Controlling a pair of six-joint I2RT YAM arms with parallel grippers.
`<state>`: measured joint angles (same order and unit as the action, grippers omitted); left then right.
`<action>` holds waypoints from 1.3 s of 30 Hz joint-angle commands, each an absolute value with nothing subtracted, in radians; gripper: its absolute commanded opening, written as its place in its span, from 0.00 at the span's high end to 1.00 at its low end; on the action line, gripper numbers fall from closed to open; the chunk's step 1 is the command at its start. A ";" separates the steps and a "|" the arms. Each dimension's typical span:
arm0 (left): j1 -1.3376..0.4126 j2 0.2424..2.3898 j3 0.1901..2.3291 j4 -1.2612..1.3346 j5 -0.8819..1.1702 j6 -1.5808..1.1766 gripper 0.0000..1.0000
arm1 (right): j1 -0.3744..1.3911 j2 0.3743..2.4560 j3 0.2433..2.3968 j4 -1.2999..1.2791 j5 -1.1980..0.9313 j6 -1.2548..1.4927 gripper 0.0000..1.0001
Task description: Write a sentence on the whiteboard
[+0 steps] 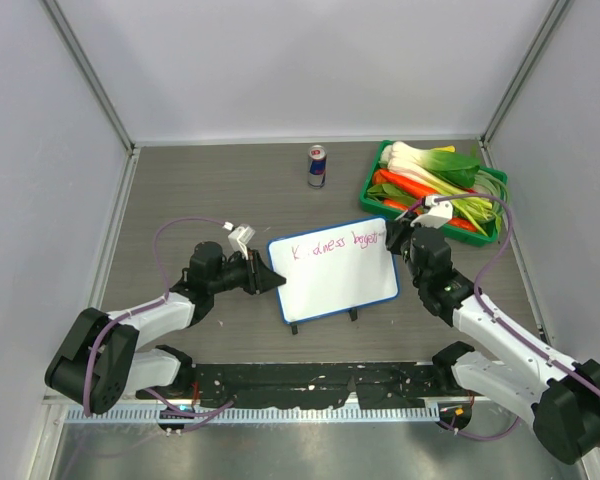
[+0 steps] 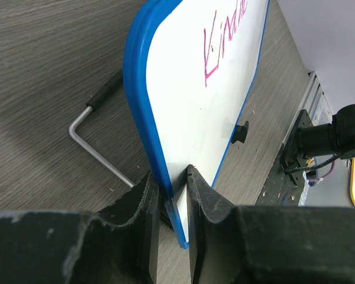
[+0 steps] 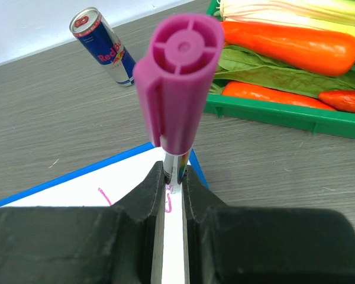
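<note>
The whiteboard [image 1: 340,285] stands tilted on the table with its blue rim and two black feet. My left gripper [image 1: 272,280] is shut on its left edge; in the left wrist view both jaws of the left gripper [image 2: 173,180] press on the whiteboard [image 2: 183,106] rim. The sentence [image 1: 332,247] runs in magenta along the top as one line. My right gripper [image 1: 393,236] is at the board's top right corner. There the right gripper [image 3: 176,174] is shut on a magenta marker [image 3: 178,77], whose tip, hidden between the jaws, points down at the whiteboard [image 3: 106,189] beside fresh pink strokes.
A Red Bull can [image 1: 317,166] stands behind the board. A green tray [image 1: 372,172] of carrots and leafy vegetables sits at the back right, close to my right arm. A bent metal rod [image 2: 97,151] lies behind the board. Enclosure walls ring the table.
</note>
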<state>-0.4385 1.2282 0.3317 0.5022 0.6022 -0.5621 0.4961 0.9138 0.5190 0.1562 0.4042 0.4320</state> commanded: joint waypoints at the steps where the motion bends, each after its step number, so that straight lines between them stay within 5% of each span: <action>1: -0.449 1.243 0.344 0.474 0.580 -0.500 1.00 | 0.494 0.902 0.560 0.183 0.457 0.420 0.99; 39: -0.451 1.243 0.344 0.474 0.583 -0.500 1.00 | 0.494 0.897 0.508 0.150 0.419 0.420 0.99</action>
